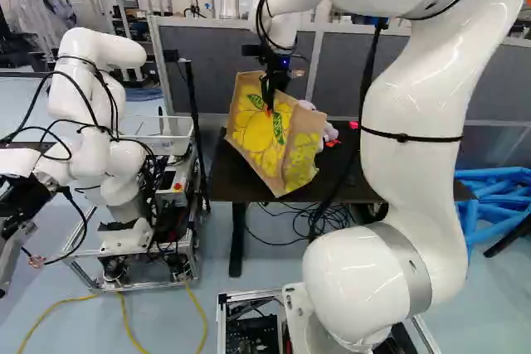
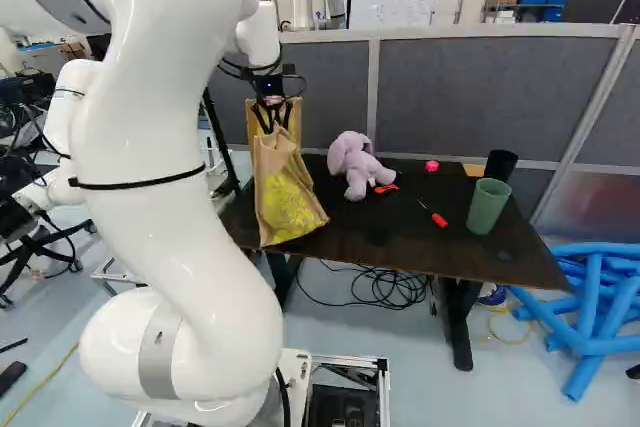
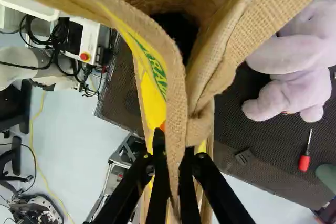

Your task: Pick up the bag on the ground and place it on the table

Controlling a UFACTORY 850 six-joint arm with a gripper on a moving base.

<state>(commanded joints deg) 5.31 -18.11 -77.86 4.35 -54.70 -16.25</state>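
black gripper (image 2: 273, 129) almost closed on bag rim (image 3: 177, 114)

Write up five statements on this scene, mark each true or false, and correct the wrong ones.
1. The black pincer is gripping the tan burlap bag with the yellow print. True.
2. The bag lies flat on the pale blue floor. False: the bag is upright at the table, held in the pincer.
3. The lilac plush toy is inside the bag. False: the toy is on the dark tabletop, outside the bag.
4. In the right base view, the green cup stands right of the red-handled screwdriver. True.
5. The blue tubes are piled on the tabletop. False: the tubes lie on the floor.
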